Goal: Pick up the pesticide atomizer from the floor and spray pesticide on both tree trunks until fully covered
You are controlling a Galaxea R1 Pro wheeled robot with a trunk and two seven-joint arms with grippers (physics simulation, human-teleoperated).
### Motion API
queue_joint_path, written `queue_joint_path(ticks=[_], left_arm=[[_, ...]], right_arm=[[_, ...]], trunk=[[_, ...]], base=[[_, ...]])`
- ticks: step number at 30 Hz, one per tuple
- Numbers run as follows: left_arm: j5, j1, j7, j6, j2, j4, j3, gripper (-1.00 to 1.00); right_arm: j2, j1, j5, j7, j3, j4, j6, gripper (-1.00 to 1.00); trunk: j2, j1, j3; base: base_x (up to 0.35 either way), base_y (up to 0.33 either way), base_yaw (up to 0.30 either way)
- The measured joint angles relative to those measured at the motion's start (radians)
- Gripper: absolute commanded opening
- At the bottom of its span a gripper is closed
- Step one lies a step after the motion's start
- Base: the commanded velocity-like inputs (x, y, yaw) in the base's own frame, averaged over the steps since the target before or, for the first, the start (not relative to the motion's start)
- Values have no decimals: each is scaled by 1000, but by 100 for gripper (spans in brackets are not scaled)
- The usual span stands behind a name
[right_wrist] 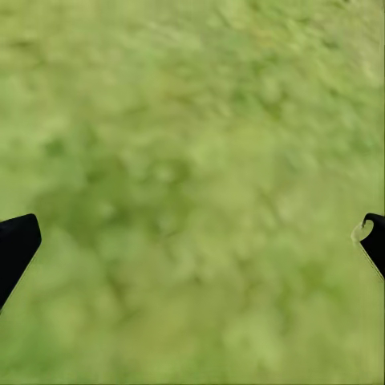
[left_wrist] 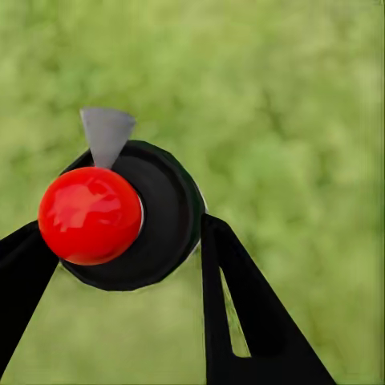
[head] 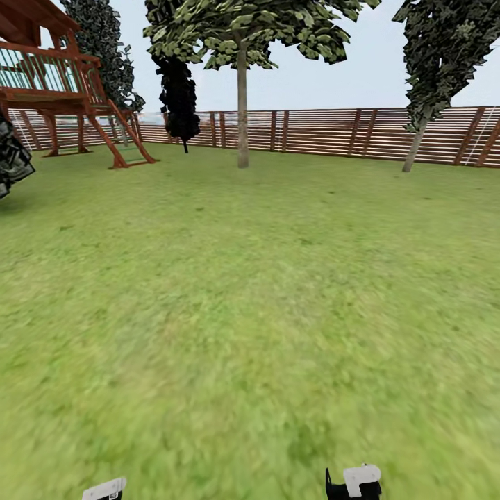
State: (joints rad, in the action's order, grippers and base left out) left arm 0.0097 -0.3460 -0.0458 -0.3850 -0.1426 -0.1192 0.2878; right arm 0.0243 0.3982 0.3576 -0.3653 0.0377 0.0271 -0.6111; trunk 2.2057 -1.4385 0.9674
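Head view: a wide stretch of lawn is seen ahead, closed at the far side by a slatted wooden fence. Two thin-trunked trees are placed before that fence: one near the middle, upright, and a second far to the right, leaning. A wooden play structure is set at the far left, with a near-black thin tree beside the fence.

In the left wrist view the pesticide atomizer is seen end-on: a red rounded cap over a black body with a grey nozzle piece, held between the two black fingers of the left tool, which is closed around it over the grass. In the right wrist view the right tool is spread wide, its fingertips at either edge, with nothing between them.

The coming move is judged to turn on the direction of the trunks from the left tool: both lie well ahead across the lawn, the middle one almost straight on. An approach is therefore needed first. The atomizer's long axis appears to run along the camera's line of sight.
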Motion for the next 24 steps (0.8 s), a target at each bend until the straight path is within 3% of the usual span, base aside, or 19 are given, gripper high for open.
queue_joint_path(ticks=[24], left_arm=[[1,0,0,0,0,-1,0,-100]], right_arm=[[0,0,0,0,0,0,0,100]], trunk=[[0,0,0]], base=[[340,0,0]])
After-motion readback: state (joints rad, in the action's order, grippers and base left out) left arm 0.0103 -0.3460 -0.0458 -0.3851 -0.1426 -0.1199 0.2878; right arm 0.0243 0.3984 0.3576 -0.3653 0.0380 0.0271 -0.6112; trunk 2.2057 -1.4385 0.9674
